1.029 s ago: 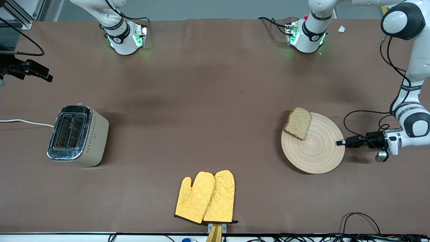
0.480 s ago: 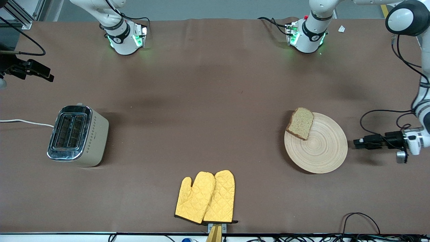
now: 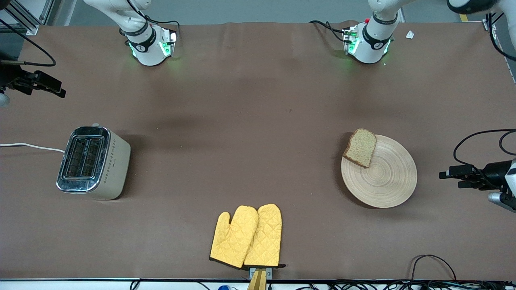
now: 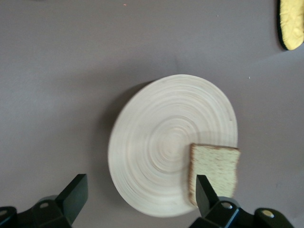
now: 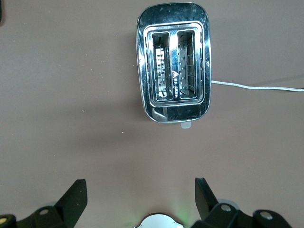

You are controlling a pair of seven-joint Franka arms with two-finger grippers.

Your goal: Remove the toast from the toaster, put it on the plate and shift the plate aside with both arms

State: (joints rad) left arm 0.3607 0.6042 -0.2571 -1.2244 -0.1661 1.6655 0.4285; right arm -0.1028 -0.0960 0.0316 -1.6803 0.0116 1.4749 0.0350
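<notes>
Front view: the plate (image 3: 379, 171) is seen lying flat on the table (image 3: 250, 133), toward the left arm's end. The toast (image 3: 360, 147) is resting on the plate's rim, at the side toward the robot bases and the table centre, w/ one corner overhanging the edge.

Left hand (image 3: 447, 176): being held well up over bare table just beside the plate, at the table's left-arm end, not touching the plate; fingers are seen spread apart, nothing between them. In the left wrist view the two fingertips (image 4: 76, 194) are shown wide apart, w/ plate (image 4: 161, 142) and toast (image 4: 214, 170) lying ahead of them; the edge of a yellow oven mitt (image 4: 290, 23) is visible farther off.

Right hand (image 3: 48, 86): being held up over the right-arm end of the table, well apart from plate and toast; the arm is waiting. In the right wrist view its fingers (image 5: 73, 197) are shown spread wide and empty, w/ the toaster (image 5: 173, 61) below and ahead, both slots empty, white cord (image 5: 256, 86) running off from it.

Oven mitts (image 3: 246, 235), a yellow pair, are lying nearest the front camera, approx. midway between toaster (image 3: 93, 162) and plate.
</notes>
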